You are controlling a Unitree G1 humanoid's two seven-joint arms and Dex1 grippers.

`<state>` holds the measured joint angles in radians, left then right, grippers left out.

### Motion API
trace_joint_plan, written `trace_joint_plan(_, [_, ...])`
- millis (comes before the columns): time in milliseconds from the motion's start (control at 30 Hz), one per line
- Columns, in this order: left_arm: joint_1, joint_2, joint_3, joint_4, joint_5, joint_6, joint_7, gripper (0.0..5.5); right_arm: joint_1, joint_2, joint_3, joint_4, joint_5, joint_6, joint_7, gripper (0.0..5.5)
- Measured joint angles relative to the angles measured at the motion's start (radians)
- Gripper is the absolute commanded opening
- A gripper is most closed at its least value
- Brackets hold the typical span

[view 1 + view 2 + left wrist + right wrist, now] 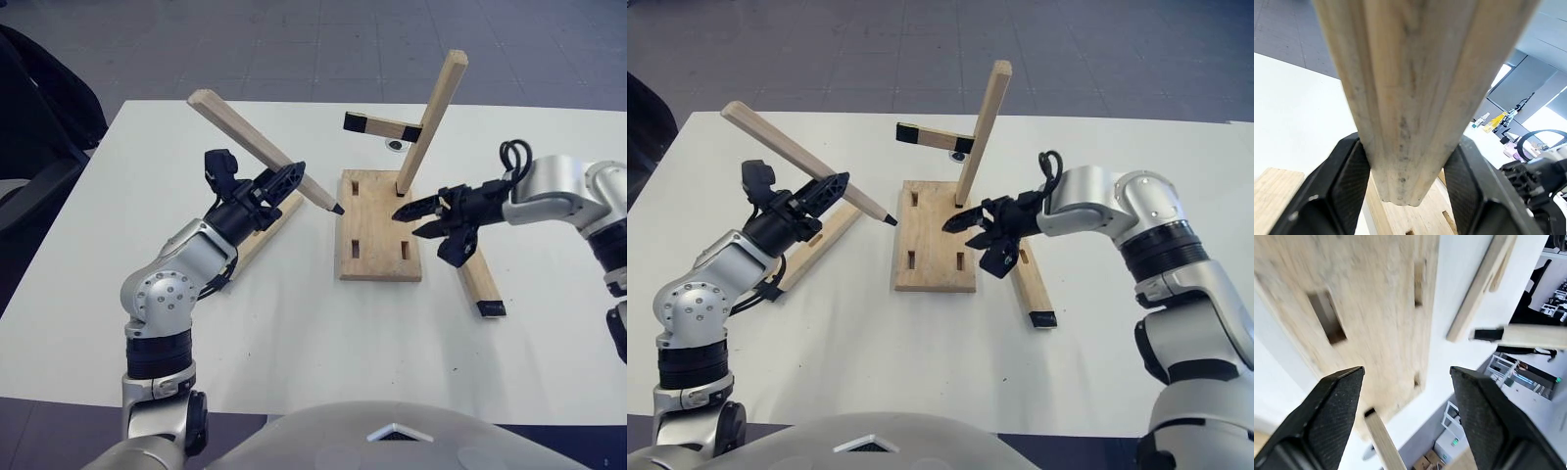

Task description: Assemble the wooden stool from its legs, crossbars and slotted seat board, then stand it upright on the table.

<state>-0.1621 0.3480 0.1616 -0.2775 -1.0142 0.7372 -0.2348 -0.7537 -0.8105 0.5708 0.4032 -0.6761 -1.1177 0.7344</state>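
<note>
Clamped between the fingers of the left gripper (pixel 286 184), at left of frame, a wooden leg (pixel 240 132) is held aslant above the desk (pixel 294 343). Its dark tip points at the slotted seat board (pixel 377 259) at centre. A spare piece (pixel 257 240) lies flat beneath it. An upright leg (pixel 431 117) is seated in the board's upper right slot, with a crossbar (pixel 380 125) projecting from it. The right gripper (pixel 407 223) hovers at the board's right edge, fingers parted and empty. A loose leg (pixel 480 284) lies at right. Second-leg insertion is judged in hand: the tip must be turned down and aligned with a free slot.
</note>
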Motion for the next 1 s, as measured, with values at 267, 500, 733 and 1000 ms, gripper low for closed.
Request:
trace_joint_plan(267, [-0.002,-0.041,-0.024,0.020,0.122,-0.031,0.002,2.12,0.050,0.066,-0.173,0.178,0.263,0.654,0.144,3.22])
trace_joint_plan(500, [-0.046,-0.066,0.011,0.121,0.259,-0.131,0.031,2.12,-0.004,0.357,-0.241,0.502,0.291,0.953,-0.153,3.22])
trace_joint_plan(733, [-0.027,-0.084,-0.053,0.139,0.330,-0.116,0.008,2.12,-0.077,0.506,-0.375,0.766,0.415,0.962,-0.303,3.22])
trace_joint_plan(1000, [-0.019,-0.029,0.032,0.097,0.291,-0.044,-0.021,2.11,-0.074,0.570,-0.364,0.814,0.442,0.801,-0.128,3.22])
